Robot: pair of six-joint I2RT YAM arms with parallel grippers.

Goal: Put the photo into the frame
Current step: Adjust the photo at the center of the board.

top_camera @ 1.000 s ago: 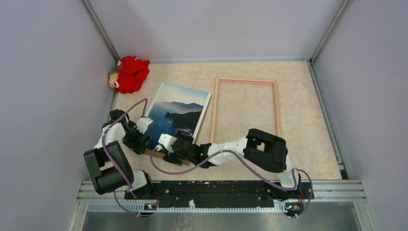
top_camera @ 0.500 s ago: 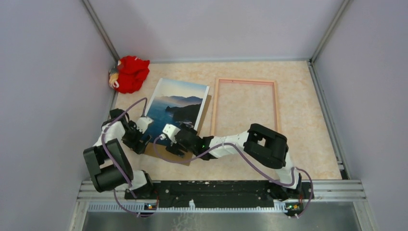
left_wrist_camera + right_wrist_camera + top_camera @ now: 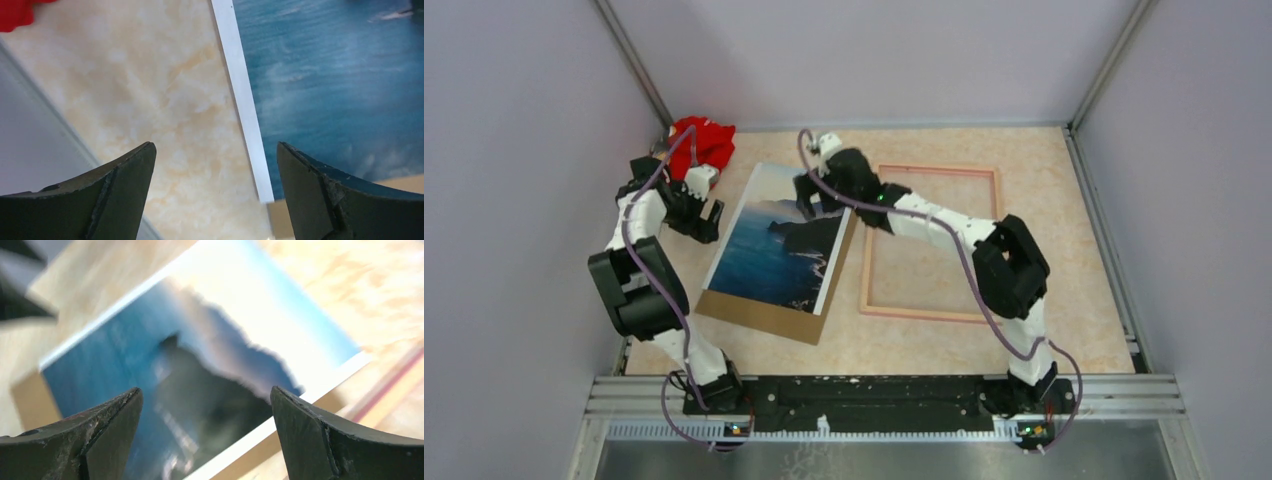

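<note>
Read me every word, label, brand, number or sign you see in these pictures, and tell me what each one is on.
No text can be read anywhere.
The photo shows only a landscape, with no caption.
The frame, the brown board under the photo and the red cloth bear no lettering.
The right wrist view is blurred, but nothing in it looks like writing.

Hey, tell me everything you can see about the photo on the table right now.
The photo is a thin rectangular print: blue water, dark mountains, pale sky, a white border. It lies flat, face up and skewed, on a brown backing board that sticks out at its near end, left of the frame. The open left gripper is at its left edge, the open right gripper over its far end; neither grips it.
</note>
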